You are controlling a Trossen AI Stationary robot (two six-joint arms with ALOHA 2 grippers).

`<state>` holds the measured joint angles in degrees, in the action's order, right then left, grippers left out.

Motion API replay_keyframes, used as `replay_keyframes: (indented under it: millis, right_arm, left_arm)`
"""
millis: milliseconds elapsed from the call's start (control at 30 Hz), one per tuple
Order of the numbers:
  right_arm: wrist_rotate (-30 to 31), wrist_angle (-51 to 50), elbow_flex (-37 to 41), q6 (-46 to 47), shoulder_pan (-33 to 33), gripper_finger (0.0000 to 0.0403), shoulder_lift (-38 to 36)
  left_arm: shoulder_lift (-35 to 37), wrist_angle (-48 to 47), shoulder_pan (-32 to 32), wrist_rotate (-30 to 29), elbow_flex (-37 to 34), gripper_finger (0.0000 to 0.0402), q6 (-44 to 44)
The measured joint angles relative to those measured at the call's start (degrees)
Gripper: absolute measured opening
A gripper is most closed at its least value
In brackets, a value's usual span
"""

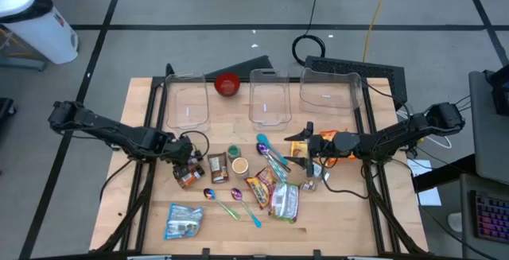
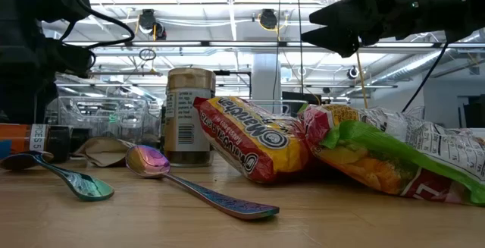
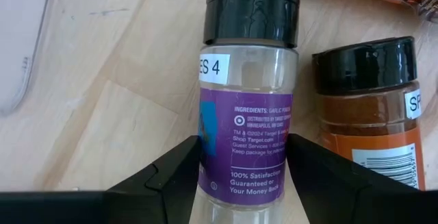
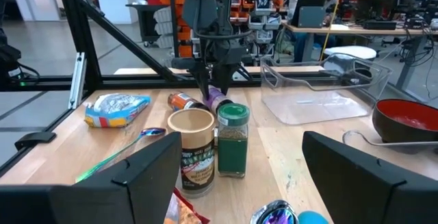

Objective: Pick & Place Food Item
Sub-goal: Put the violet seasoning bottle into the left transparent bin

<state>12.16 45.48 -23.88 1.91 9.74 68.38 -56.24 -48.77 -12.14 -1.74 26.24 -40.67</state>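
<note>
The wooden desk (image 1: 151,204) carries a scatter of food and utensils, with three clear plastic bins (image 1: 269,95) lined along its far edge and a red bowl (image 1: 227,84) between the first two. The left arm reaches in from the left side, and its left hand (image 1: 185,168) is down at the desk, its two dark fingers (image 3: 171,176) set against either side of a clear spice jar (image 3: 248,107) with a purple label and black cap, gripping it around its middle. Just beside that jar lies a second jar of reddish-brown spice (image 3: 373,101), also black-capped. The right arm comes in from the right, and the right hand (image 1: 308,150) hangs above the desk near the middle, its fingers spread wide and holding nothing. In front of it stand a tan canister (image 4: 191,148) and a green-capped spice jar (image 4: 233,138), touching or nearly so. Toward the near edge lie a yellow noodle packet (image 2: 254,138) and a green-and-orange snack bag (image 2: 386,157), then a blue packet (image 1: 183,220), and finally iridescent spoons (image 2: 193,183) on the bare wood.
</note>
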Motion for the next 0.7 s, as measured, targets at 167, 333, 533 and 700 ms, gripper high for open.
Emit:
replay_keyframes:
  millis: [167, 333, 533, 700]
  right_arm:
    - [0.0, -0.4, 0.0, 0.0, 0.0, 0.0295, 0.0]
    - [0.0, -0.4, 0.0, 0.0, 0.0, 0.0295, 0.0]
    - [0.0, -0.7, 0.0, 0.4, 0.0, 0.0295, 0.0]
    - [0.0, -1.0, 0.0, 1.6, 0.0, 0.0295, 0.0]
  left_arm:
    - [0.0, 3.3, 0.0, 0.0, -0.7, 0.0219, 1.0]
    - [0.0, 6.1, 0.0, 0.2, -1.8, 0.0219, 1.0]
    - [-0.1, 5.8, 0.0, -0.8, -1.9, 0.0231, -0.2]
    - [-3.3, 4.0, 0.1, -1.2, -2.3, 0.0259, -0.1]
